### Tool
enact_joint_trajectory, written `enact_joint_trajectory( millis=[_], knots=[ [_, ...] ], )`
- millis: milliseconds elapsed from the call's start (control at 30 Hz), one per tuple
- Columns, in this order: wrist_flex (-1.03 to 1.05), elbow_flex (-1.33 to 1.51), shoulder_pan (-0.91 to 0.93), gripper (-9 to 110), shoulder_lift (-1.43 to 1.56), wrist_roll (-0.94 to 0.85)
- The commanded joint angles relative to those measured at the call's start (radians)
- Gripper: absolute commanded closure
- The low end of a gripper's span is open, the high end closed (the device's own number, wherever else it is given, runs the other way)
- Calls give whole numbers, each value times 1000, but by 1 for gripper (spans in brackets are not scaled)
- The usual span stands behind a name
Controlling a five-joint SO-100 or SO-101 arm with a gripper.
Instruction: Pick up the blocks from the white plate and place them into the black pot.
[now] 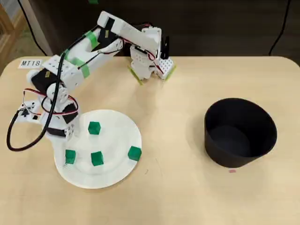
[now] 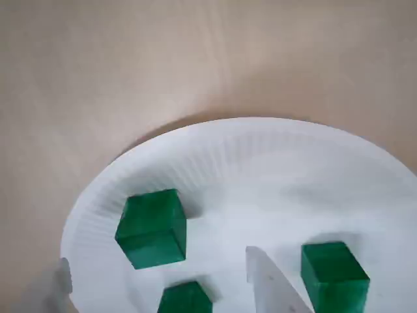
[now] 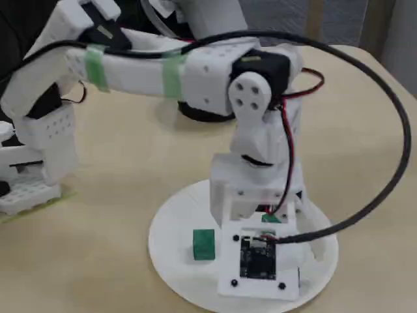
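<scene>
Four small bright green cubes sit on the round white paper plate (image 1: 123, 165), none lifted yet: one near the top (image 1: 94, 127), one at the left rim (image 1: 70, 156), one in the middle (image 1: 97, 158) and one out toward the right edge (image 1: 134, 153). The arm's tool (image 1: 63, 133) hangs over the plate's upper left rim; it is open, and the wrist view shows one pale finger (image 2: 270, 283) poking up between two cubes. The risk I see is that finger coming down on a cube's edge and skidding it across the slick plate, or nudging a neighbour off the rim. The light plate itself could shift on the pale wooden desk (image 1: 173, 197). The matte black cylindrical pot (image 1: 240, 132) stands well apart to the right, open and empty, with bare desk between; its tall wall could catch a cube carried too low.
</scene>
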Motion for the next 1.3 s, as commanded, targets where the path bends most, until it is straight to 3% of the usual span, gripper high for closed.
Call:
enact_joint_trajectory(
  millis=[0, 567, 933, 1267],
  knots=[
    [11, -117, -18, 65, -17, 8],
    [12, -213, -37, 69, -137, 44],
    [14, -305, -44, 78, -199, 101],
    [14, -371, -32, 97, -236, 160]
  ],
)
